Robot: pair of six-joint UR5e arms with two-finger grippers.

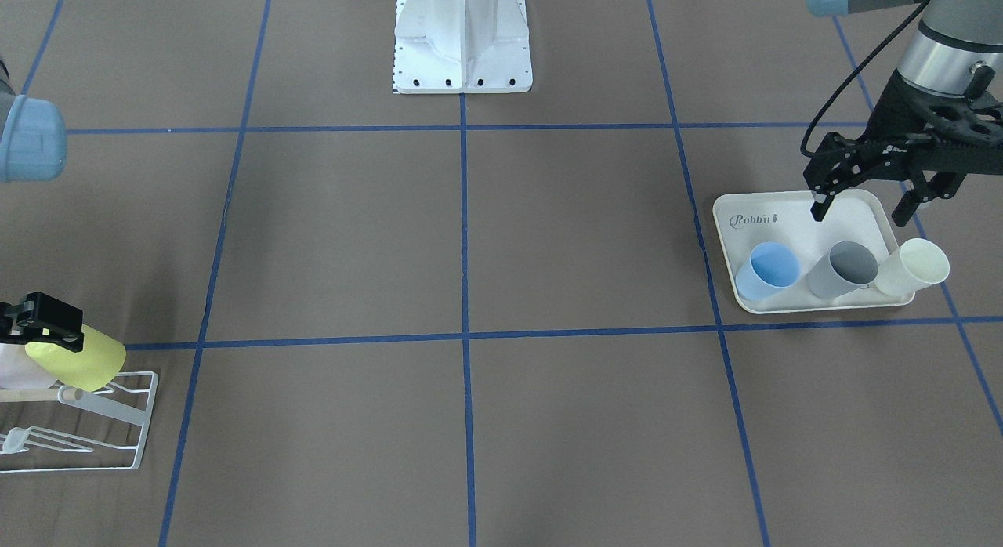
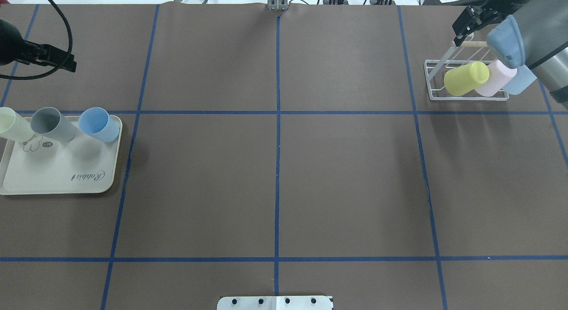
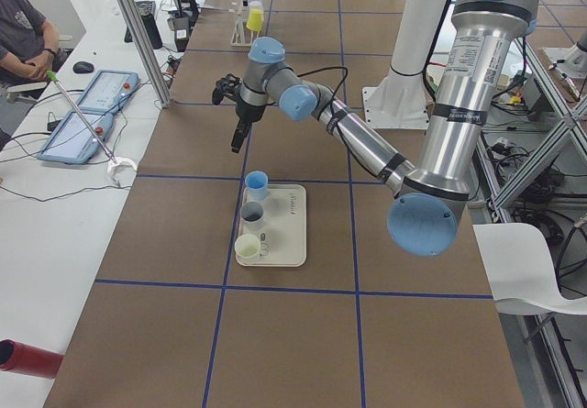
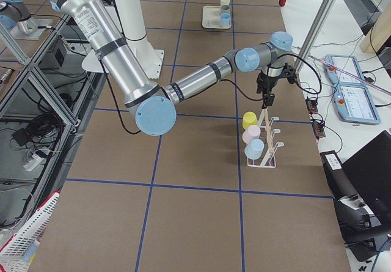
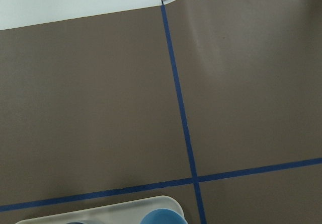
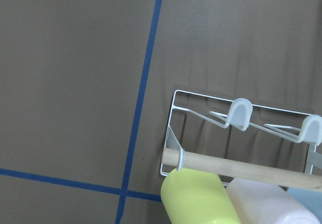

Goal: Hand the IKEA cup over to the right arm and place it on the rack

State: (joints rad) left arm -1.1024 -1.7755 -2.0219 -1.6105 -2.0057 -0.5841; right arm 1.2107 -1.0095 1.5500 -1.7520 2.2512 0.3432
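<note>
The brown table (image 2: 346, 176), gridded with blue tape, carries a cream tray (image 2: 57, 176) at its left and the white wire rack (image 6: 240, 113) at its far right. The left gripper (image 1: 862, 211) hangs above the table by the tray, fingers spread wide and empty. The right gripper (image 2: 459, 34) hovers over the rack's far side; its fingers are open and empty. The yellow IKEA cup (image 2: 466, 78) sits tilted on the rack, leftmost beside a pink cup (image 2: 499, 77) and a light blue cup (image 2: 519, 81). Cream, grey and blue cups line the tray's far edge.
</note>
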